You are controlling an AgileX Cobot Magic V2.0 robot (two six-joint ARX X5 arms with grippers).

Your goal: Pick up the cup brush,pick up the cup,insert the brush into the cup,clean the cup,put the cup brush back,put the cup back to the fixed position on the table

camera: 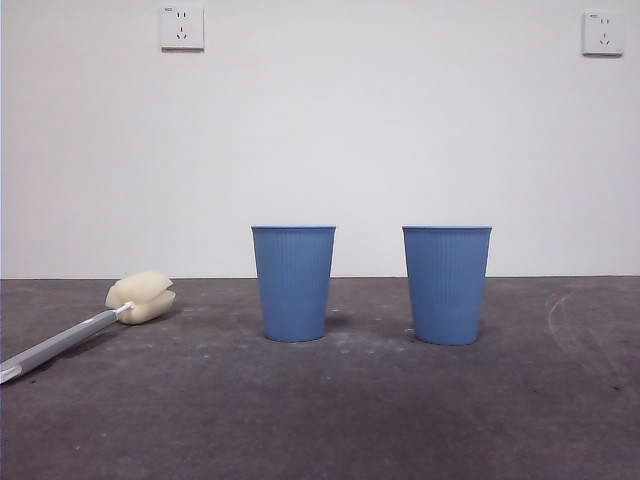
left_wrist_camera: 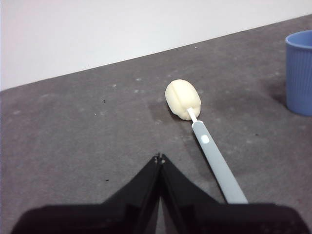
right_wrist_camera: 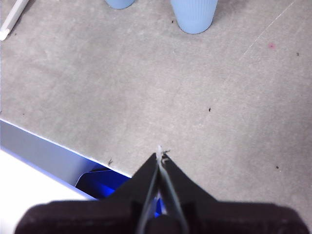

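Left gripper clenched, empty, above the brush; right gripper likewise closed over bare table. Brush lies lower left in the front view; two blue cups stand centre on mottled grey surface. White wall behind, two sockets at top.

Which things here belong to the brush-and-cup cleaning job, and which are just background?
Job: cup brush lying on the table; two identical blue cups, either could be the one; both grippers, shut, holding nothing.
Background: two wall sockets.

Two blue ribbed cups, cream-yellow sponge brush with grey handle, mottled, seemingly dark grey table.
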